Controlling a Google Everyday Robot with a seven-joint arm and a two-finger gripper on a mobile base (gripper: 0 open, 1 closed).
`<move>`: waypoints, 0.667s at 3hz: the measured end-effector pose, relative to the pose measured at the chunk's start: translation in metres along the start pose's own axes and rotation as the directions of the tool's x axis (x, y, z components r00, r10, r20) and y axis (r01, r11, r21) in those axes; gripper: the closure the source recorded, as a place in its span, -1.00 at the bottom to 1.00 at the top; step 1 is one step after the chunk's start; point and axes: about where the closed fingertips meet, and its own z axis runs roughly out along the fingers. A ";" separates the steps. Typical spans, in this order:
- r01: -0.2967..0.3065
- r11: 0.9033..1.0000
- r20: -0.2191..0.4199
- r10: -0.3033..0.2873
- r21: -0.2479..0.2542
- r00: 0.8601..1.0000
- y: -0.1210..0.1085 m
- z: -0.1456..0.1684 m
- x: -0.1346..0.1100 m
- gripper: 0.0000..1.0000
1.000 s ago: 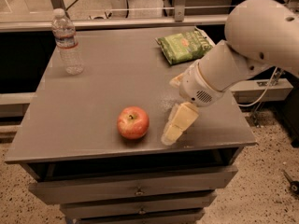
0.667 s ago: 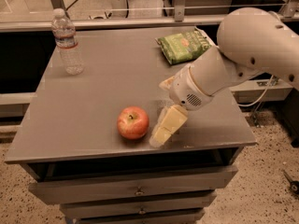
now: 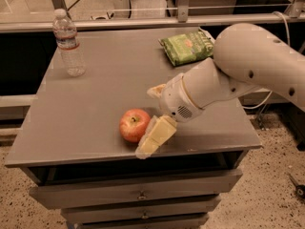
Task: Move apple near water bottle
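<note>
Up front on the grey table (image 3: 86, 113), the gripper (image 3: 151, 123) sits spread open just right of the apple (image 3: 133, 124), stem end up.
Well apart, the water bottle (image 3: 68, 43) stands upright at the far left corner; its label and the green bag's (image 3: 187, 46) print are unreadable.

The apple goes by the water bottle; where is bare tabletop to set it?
Bare tabletop runs right of and in front of the water bottle, across the middle as far as the apple. Crowded: the front right, where the gripper sits beside the apple, and the back right with the green bag.
</note>
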 end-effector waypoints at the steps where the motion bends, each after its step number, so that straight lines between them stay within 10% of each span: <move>1: 0.012 1.000 0.026 -0.011 -0.007 1.000 0.011 0.017 -0.004 -0.70; 2: 0.025 1.000 0.038 -0.025 -0.001 0.999 0.015 0.024 -0.008 -0.24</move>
